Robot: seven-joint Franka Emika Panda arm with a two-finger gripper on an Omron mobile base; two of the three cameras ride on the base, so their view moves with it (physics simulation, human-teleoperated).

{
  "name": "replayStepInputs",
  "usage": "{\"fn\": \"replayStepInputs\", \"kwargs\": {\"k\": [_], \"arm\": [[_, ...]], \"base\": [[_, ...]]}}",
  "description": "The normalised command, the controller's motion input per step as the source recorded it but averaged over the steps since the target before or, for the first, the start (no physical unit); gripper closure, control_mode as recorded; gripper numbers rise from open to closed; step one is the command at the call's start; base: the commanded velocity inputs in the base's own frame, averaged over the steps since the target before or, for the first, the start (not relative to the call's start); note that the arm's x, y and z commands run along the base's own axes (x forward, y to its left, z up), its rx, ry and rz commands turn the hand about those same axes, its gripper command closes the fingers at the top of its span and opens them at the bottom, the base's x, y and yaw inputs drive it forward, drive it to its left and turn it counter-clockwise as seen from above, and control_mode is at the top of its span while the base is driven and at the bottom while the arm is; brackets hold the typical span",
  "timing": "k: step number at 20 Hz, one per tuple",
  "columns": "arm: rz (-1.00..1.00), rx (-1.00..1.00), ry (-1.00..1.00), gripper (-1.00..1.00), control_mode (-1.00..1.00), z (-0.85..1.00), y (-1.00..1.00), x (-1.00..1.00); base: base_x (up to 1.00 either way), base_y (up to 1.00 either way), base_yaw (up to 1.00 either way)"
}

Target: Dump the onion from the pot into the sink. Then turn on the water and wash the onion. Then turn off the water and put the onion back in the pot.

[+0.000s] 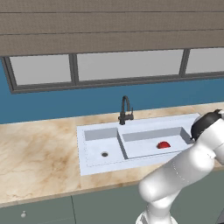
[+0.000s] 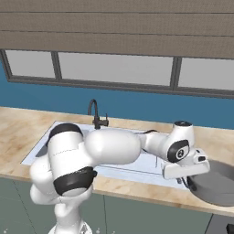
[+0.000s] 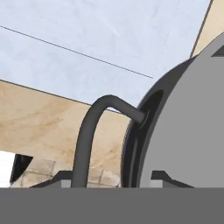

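Observation:
The red-purple onion (image 1: 163, 145) lies in the larger right basin of the white sink (image 1: 141, 126). The grey pot (image 2: 218, 186) stands upright on the counter right of the sink, and no water runs from the faucet. My gripper (image 2: 188, 181) is at the pot's left edge. In the hand view the gripper (image 3: 111, 180) straddles the pot's looped dark handle (image 3: 87, 135) and the pot's wall (image 3: 183, 131). One fingertip is outside the handle and the other is over the pot's inside. The jaws look open around them.
The dark gooseneck faucet (image 1: 125, 109) stands behind the sink's divider. The small left basin (image 1: 103, 146) has a dark drain. Marble counter (image 1: 39, 148) runs to the left and along the front. A blue wall and windows lie behind. My arm crosses over the sink's right part.

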Motion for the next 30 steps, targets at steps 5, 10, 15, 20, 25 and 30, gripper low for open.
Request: {"fn": "replayStepInputs", "kwargs": {"k": [5,10,15,20,25,30], "arm": [[0.0,0.11,0.01,-1.0,-1.0,0.0,-0.05,0.0],[0.0,0.06,0.0,-1.0,-1.0,-0.02,-0.08,0.06],[0.0,0.05,0.0,-1.0,-1.0,-0.02,-0.03,0.19],[0.0,0.06,0.01,-1.0,-1.0,-0.17,0.0,0.45],[0.0,0.06,0.0,-1.0,-1.0,-0.21,0.0,0.88],[0.0,0.04,0.0,-1.0,-1.0,-0.15,0.0,1.0]], "base": [[0.0,0.0,0.0],[0.0,0.0,0.0],[0.0,0.0,0.0],[0.0,0.0,0.0],[0.0,0.0,0.0],[0.0,0.0,0.0]]}}
